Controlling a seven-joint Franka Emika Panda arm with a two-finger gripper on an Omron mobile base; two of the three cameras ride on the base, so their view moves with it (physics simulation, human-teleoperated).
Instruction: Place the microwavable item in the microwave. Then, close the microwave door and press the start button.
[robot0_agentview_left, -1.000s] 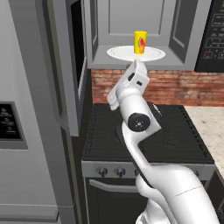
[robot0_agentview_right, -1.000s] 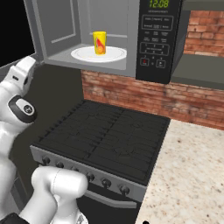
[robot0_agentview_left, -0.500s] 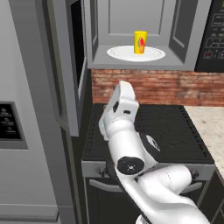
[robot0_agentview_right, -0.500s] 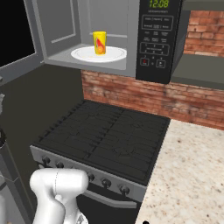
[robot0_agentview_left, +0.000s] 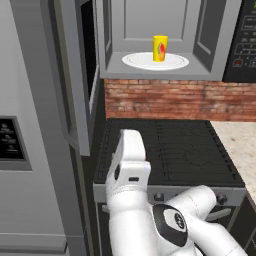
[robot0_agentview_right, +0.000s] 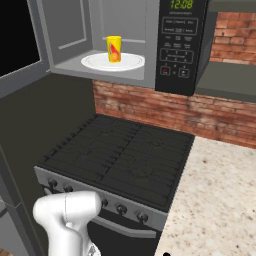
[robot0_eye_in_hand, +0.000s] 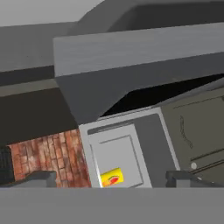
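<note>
The microwavable item, a yellow cup with a red-and-green mark, stands upright on the white turntable plate inside the microwave. The microwave door hangs wide open to the left. The black keypad is at the cavity's right. My arm is folded low in front of the stove, well below the microwave. In the hand view my gripper is open with nothing in it and looks up at the distant cup and the door.
A black gas stove lies under the microwave, backed by a red brick wall. A speckled counter runs to the right. A grey fridge with a dispenser panel stands at the left, close beside the open door.
The arm has drawn back from the cavity and dropped low in front of the stove. The cup stays on the plate, and the door stays open.
</note>
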